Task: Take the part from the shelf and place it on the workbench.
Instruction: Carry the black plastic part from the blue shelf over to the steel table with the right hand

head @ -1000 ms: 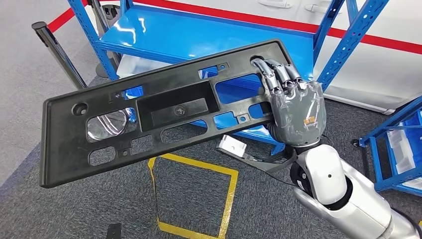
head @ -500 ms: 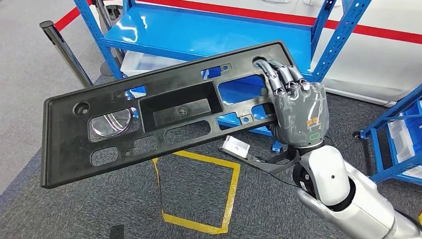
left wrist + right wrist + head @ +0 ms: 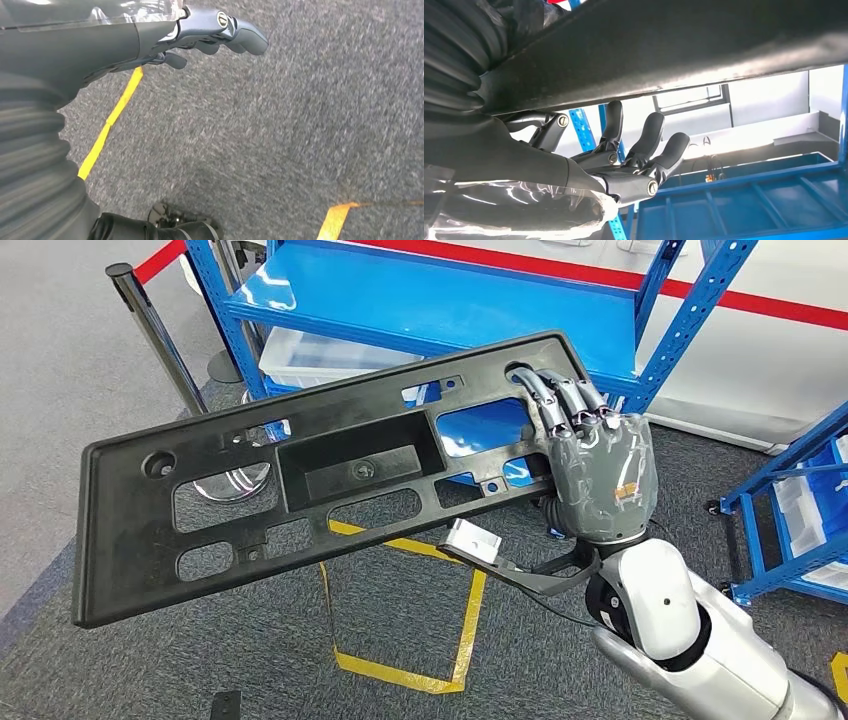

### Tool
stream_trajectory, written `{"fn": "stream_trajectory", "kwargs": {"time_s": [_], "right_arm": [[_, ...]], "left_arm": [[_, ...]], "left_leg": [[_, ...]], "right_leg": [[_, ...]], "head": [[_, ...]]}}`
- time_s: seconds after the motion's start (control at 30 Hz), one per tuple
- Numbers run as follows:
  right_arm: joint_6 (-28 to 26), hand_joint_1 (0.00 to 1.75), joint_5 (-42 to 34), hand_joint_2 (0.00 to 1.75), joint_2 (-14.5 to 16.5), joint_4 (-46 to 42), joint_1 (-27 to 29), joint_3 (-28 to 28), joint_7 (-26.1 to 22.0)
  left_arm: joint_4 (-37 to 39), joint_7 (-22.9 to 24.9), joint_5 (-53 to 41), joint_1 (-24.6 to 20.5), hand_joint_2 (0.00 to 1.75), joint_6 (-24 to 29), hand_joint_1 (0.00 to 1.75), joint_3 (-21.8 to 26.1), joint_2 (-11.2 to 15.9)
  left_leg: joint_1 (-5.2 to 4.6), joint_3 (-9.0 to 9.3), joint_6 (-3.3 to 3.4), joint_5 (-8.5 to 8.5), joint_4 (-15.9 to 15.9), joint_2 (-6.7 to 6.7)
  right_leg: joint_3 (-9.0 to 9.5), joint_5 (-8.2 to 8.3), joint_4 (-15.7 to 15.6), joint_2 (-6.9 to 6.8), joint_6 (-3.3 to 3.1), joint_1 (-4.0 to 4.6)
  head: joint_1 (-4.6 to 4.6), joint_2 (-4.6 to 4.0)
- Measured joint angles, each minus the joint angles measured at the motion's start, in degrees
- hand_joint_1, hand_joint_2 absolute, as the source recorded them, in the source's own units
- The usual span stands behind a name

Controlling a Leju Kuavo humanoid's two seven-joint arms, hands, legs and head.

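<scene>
Clearly stiff, broad and light-looking, the part (image 3: 310, 475); held at its right end only by right hand (image 3: 598, 475), so prone to sag; left hand (image 3: 215, 32) curled, empty.

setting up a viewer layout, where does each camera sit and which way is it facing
Head view: high on the body, facing forward and down at the black panel, blue shelf and carpet; right hand and arm show.
Left wrist view: behind the left hand, facing carpet with yellow tape.
Right wrist view: beneath the panel's edge, behind the right hand.
Head and right wrist views share panel and right hand.
</scene>
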Motion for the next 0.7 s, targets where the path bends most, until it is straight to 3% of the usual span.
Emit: {"fn": "stream_trajectory", "kwargs": {"time_s": [0.07, 0.13, 0.2, 0.27, 0.33, 0.4, 0.43, 0.53, 0.57, 0.7], "right_arm": [[0.0, 1.75, -0.01, 1.75, 0.0, -0.07, -0.05, -0.03, 0.0], [0.01, 1.75, -0.07, 1.75, -0.02, -0.14, -0.03, -0.15, 0.0], [0.02, 1.75, -0.15, 1.75, -0.02, -0.16, 0.01, -0.3, 0.0], [0.02, 1.75, -0.2, 1.75, -0.03, -0.16, 0.01, -0.34, 0.01], [0.03, 1.75, -0.23, 1.75, -0.05, -0.16, 0.05, -0.34, 0.0], [0.04, 1.75, -0.25, 1.75, -0.05, -0.16, 0.19, -0.34, 0.0], [0.05, 1.75, -0.27, 1.75, -0.05, -0.16, 0.24, -0.34, 0.0], [0.07, 1.75, -0.55, 1.75, -0.05, -0.19, 0.26, -0.35, 0.0], [0.06, 1.75, -0.74, 1.75, -0.06, -0.22, 0.25, -0.36, 0.0], [0.05, 1.75, -1.63, 1.75, -0.09, -0.31, 0.26, -0.37, 0.0]], "left_arm": [[0.02, 0.03, -0.09, -0.04, 1.75, 0.1, 0.0, 0.2, -0.03], [0.04, 0.08, -0.19, -0.05, 1.75, 0.19, 0.0, 0.43, -0.03], [0.05, 0.13, -0.27, 0.02, 1.75, 0.23, 0.0, 0.6, -0.02], [0.05, 0.15, -0.31, 0.07, 1.75, 0.27, 0.0, 0.68, -0.01], [0.05, 0.17, -0.31, 0.12, 1.75, 0.28, 0.0, 0.71, 0.01], [0.05, 0.19, -0.3, 0.18, 1.75, 0.28, 0.0, 0.73, 0.02], [0.05, 0.19, -0.32, 0.2, 1.75, 0.28, 0.0, 0.73, 0.02], [0.05, 0.19, -0.49, 0.09, 1.75, 0.33, 0.0, 0.74, 0.03], [0.05, 0.19, -0.62, 0.05, 1.75, 0.35, 0.0, 0.75, 0.04], [0.05, 0.2, -1.02, 0.19, 1.75, 0.56, 0.0, 0.78, 0.12]], "left_leg": [[-0.1, -0.28, -0.42, 0.33, 0.08, 0.02], [-0.07, -0.45, -1.04, 0.73, -0.02, 0.05], [-0.08, -0.86, -1.64, 0.1, 0.58, 0.01], [-0.02, -2.71, -2.15, -2.91, 4.74, -0.02], [0.11, -5.58, -2.57, -6.56, 11.78, -0.01], [0.19, -6.36, -2.79, -7.18, 14.77, 0.0], [0.21, -5.2, -2.78, -6.02, 13.16, 0.0], [0.08, 0.56, -2.17, -2.35, 3.08, -0.02], [-0.03, 1.41, -1.83, -2.05, 1.28, -0.05], [0.02, 1.27, -0.32, -1.14, 0.07, -0.02]], "right_leg": [[2.75, 0.9, -5.01, 0.05, -0.77, 0.56], [2.75, 1.05, -5.81, 0.07, -0.91, 0.71], [2.86, 1.68, -6.51, -0.06, -1.07, 0.32], [2.73, 2.33, -7.09, -0.25, -1.34, -0.06], [2.11, 2.67, -7.0, -0.31, -1.47, -0.02], [1.45, 2.89, -6.61, -0.31, -1.35, 0.01], [1.13, 2.95, -6.31, -0.28, -1.3, 0.01], [0.23, 3.01, -5.28, -0.21, -0.99, 0.15], [-0.04, 3.12, -5.08, -0.19, -0.74, 0.22], [-0.66, 3.28, -4.81, -0.08, 0.51, 0.21]], "head": [[0.01, 0.01], [0.1, 0.01], [0.1, 0.01], [-0.05, 0.01], [-0.15, 0.0], [-0.14, 0.0], [-0.15, 0.01], [-0.13, 0.0], [-0.1, 0.0], [-0.06, 0.01]]}}
